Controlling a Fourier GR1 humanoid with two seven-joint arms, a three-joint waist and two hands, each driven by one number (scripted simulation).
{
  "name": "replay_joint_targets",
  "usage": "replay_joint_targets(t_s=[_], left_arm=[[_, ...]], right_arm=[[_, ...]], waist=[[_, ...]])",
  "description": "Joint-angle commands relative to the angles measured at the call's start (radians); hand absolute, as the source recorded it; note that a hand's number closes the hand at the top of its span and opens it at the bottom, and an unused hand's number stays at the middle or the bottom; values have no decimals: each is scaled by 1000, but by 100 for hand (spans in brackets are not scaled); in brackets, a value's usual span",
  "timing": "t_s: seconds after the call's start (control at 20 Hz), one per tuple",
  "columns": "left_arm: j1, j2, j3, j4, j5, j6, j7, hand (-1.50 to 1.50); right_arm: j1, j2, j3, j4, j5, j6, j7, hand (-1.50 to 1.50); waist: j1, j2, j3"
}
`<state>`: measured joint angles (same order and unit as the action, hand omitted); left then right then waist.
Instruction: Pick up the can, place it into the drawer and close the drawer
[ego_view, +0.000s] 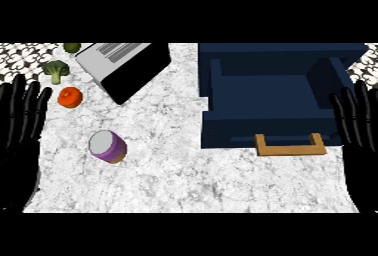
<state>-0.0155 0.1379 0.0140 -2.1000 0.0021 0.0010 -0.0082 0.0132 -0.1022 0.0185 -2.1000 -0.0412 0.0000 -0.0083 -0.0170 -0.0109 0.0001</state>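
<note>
A purple can (108, 146) with a grey lid stands on the white marble counter (184, 175), left of centre. The dark blue drawer (269, 95) is pulled open at the upper right, with nothing visible inside it, and its wooden handle (290, 145) faces me. My left hand (21, 112) rests open at the left edge, fingers up, well left of the can. My right hand (355, 116) rests open at the right edge, beside the drawer's right wall.
A grey and black box (122, 62) lies tilted at the upper middle. A broccoli floret (56, 70), an orange tomato (69, 97) and a green fruit (71, 47) sit at the upper left. A patterned floor shows past the counter's edge beside them.
</note>
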Motion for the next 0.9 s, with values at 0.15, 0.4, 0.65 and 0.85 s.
replay_joint_targets(t_s=[0.15,0.4,0.65,0.85], left_arm=[[-29,76,-47,33,272,-285,-65,-150],[22,199,-40,154,328,-375,136,-150],[82,243,21,139,418,-464,156,-150],[-2,288,118,168,508,-502,230,-150]], right_arm=[[-39,9,6,7,60,-37,12,-150],[47,-2,-18,45,62,-63,193,-150],[57,-35,-62,-28,21,-41,294,-150],[137,-21,-76,17,10,3,170,-150]], waist=[[16,13,-3],[6,15,-1],[17,10,0],[14,10,0]])
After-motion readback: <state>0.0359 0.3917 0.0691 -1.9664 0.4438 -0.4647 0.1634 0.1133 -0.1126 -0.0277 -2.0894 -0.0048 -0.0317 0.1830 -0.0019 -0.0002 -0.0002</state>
